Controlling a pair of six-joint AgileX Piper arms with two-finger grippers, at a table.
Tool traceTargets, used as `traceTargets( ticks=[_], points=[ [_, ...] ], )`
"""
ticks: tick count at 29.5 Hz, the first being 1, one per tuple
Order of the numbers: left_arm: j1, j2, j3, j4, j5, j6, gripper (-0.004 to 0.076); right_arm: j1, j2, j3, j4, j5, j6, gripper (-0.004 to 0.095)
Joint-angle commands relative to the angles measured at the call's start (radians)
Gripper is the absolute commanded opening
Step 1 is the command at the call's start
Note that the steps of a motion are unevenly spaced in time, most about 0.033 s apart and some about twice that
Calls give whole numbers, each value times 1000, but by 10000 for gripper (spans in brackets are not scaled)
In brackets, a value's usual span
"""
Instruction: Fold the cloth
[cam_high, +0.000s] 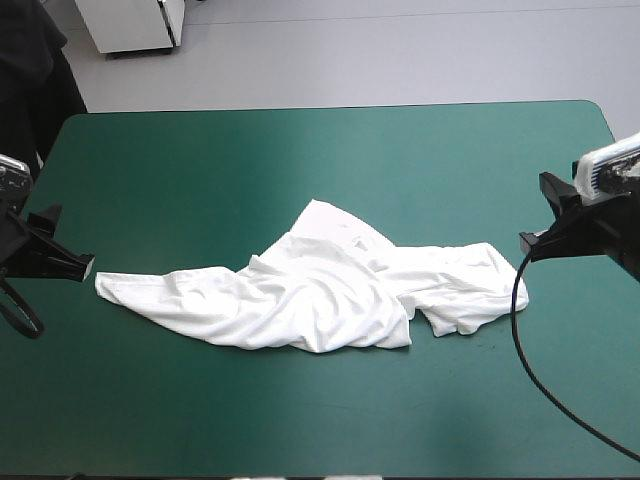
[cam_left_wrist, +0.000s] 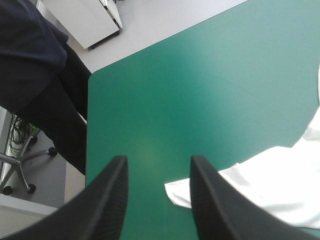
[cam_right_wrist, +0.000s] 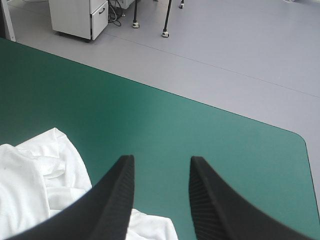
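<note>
T-shirt (cam_high: 320, 290) crumpled, partly spread, on teal-green table (cam_high: 300, 160), at middle, closer to near edge. Long tail reaches toward left edge, shorter lobe toward right. Tiny dark speck (cam_high: 356, 241) near collar fold, too small to read. Left jaws released, fingers (cam_left_wrist: 107, 200) apart, empty, at left edge; T-shirt's corner just ahead, beside one finger. Right jaws released, fingers (cam_right_wrist: 112, 200) apart, empty, near right edge, close to T-shirt's right end, not touching.
</note>
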Motion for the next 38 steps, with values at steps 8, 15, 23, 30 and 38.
traceTargets(
  ticks=[8,15,23,30,38],
  points=[
    [-2,-8,-23,-115,-45,-12,299,2,-2,-26,12,-74,-1,347],
    [-2,-6,-23,-145,-33,23,299,2,-2,-26,58,-63,-1,347],
    [0,71,-23,13,30,-15,299,2,-2,-26,53,-19,-1,347],
    [43,173,-23,161,30,-60,299,2,-2,-26,33,-19,-1,347],
    [251,245,7,41,30,-92,299,10,-4,-22,30,-17,-1,347]
  ],
)
